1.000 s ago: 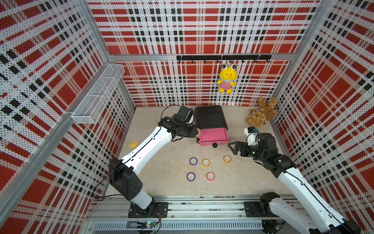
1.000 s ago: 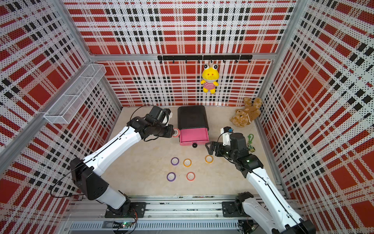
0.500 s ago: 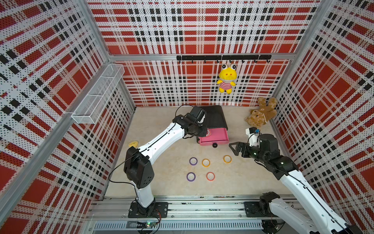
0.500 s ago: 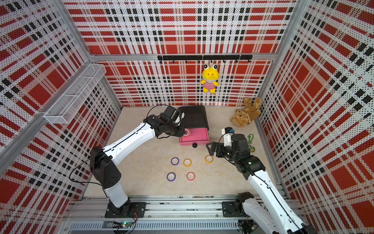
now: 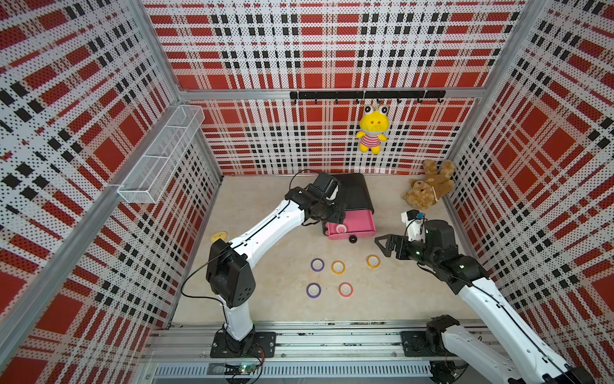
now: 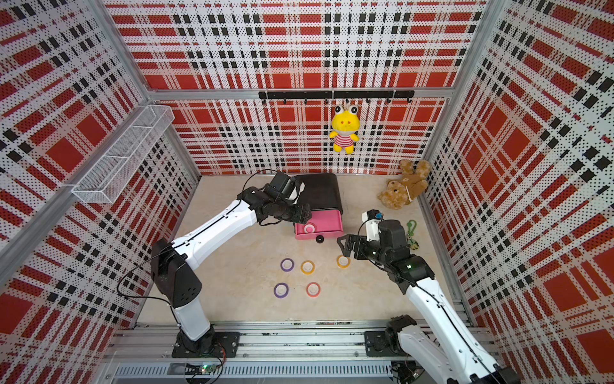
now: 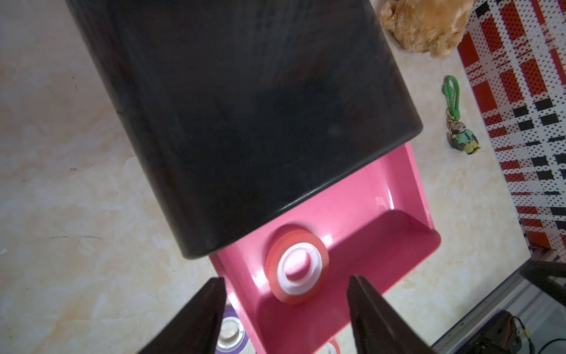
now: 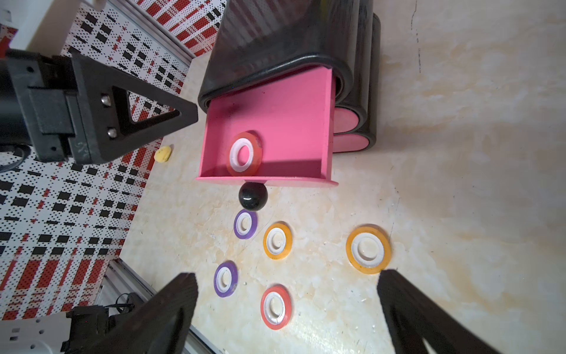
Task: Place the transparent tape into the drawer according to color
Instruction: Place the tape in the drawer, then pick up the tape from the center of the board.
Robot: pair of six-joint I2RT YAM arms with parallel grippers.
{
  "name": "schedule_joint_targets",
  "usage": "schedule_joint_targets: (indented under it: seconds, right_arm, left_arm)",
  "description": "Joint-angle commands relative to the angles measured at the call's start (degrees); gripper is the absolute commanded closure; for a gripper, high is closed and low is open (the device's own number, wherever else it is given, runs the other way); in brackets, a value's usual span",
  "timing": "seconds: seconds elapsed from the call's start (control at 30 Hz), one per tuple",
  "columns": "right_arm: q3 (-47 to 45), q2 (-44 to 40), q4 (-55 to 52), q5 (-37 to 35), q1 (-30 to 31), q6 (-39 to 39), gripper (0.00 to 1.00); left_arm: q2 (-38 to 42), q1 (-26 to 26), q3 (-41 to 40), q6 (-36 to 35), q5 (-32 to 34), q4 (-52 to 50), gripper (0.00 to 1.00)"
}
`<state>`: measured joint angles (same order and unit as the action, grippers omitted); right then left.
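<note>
Tabletop (image 5: 252, 196): five tape rolls (image 5: 338, 267), drawer box (image 5: 354, 194), teddy (image 5: 428, 189).

A red roll (image 5: 341, 228) lies in the pink drawer (image 5: 360, 223), right by my left claw (image 5: 337, 216). My right claw (image 5: 382, 246) gapes.

Drawer (image 5: 360, 224) was pink, cabinet (image 5: 357, 192) black, tape roll (image 5: 341, 228) inside red. At 6 o'clock: 2 purple rolls (image 5: 317, 265) (image 5: 313, 290), 2 orange rolls (image 5: 338, 267) (image 5: 373, 261), 1 red roll (image 5: 345, 290). Walls (image 5: 299, 50) were red-black-white plaid.

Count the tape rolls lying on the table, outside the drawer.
5. Row nearer the drawer: purple roll, orange roll, second orange roll set apart. Row farther from it: second purple roll, red roll. None appears hidden.
</note>
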<state>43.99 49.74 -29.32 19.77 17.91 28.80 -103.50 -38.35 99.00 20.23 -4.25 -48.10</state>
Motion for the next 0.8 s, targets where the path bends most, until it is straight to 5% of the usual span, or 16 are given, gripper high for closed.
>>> schedule_joint_targets:
  seconds: [0.0, 0.23, 0.77]
  right_arm:
    - [1.1, 0.44, -0.48, 0.58, 1.75, -1.53, 0.0]
    - [0.85, 2.65, -1.05, -3.98, 10.88, -0.73, 0.0]
    - [-2.7, 12.83, -3.75, -17.98, 29.99, 11.05, 0.0]
  left_arm:
    - [2.58, -0.24, 0.94, -1.3, 0.92, 2.23, 0.24]
    - [11.32, 3.21, -8.83, 0.61, -2.0, 13.1, 0.13]
    - [28.19, 18.04, -40.9, 5.44, -10.07, 28.82, 0.1]
